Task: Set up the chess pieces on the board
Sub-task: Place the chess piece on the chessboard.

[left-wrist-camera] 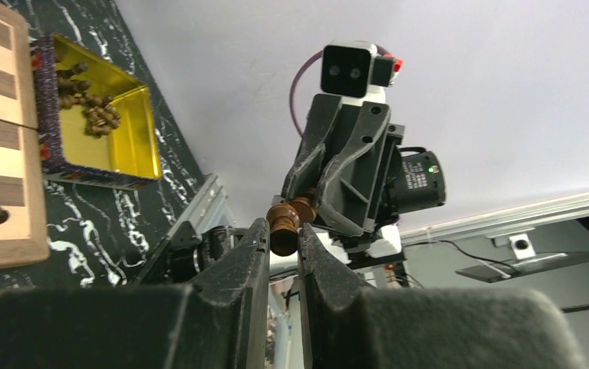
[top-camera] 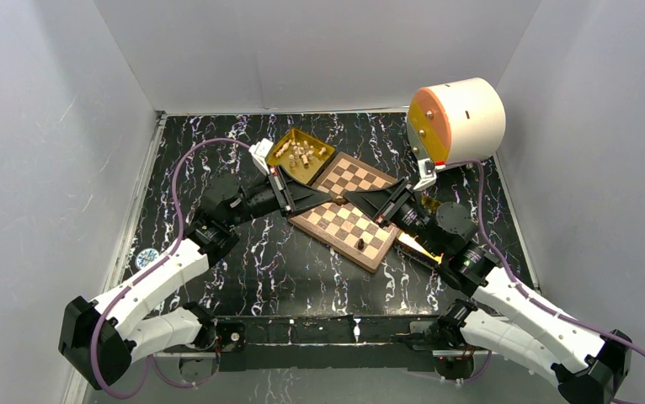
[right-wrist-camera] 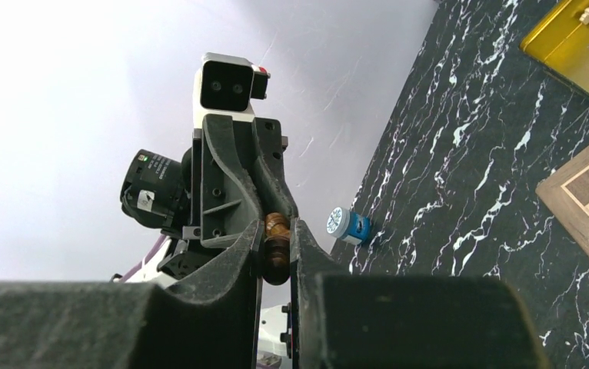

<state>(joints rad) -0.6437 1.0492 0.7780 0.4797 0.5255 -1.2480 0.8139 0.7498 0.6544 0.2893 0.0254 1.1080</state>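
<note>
The chessboard (top-camera: 361,178) lies at the table's middle; one dark brown piece (top-camera: 359,244) stands on its near part. My left gripper (top-camera: 334,199) and right gripper (top-camera: 349,199) meet tip to tip above the board. In the left wrist view my left gripper (left-wrist-camera: 284,231) is shut on a dark brown chess piece (left-wrist-camera: 285,223), with the right gripper facing it. In the right wrist view my right gripper (right-wrist-camera: 276,234) is shut on the same dark piece (right-wrist-camera: 276,244). Both grippers hold the piece in the air.
A gold tray (top-camera: 326,151) of cream pieces sits at the board's far left. A gold tray (left-wrist-camera: 134,146) of dark pieces shows in the left wrist view. A white and orange cylinder (top-camera: 458,118) stands back right. A small blue cap (top-camera: 146,257) lies left.
</note>
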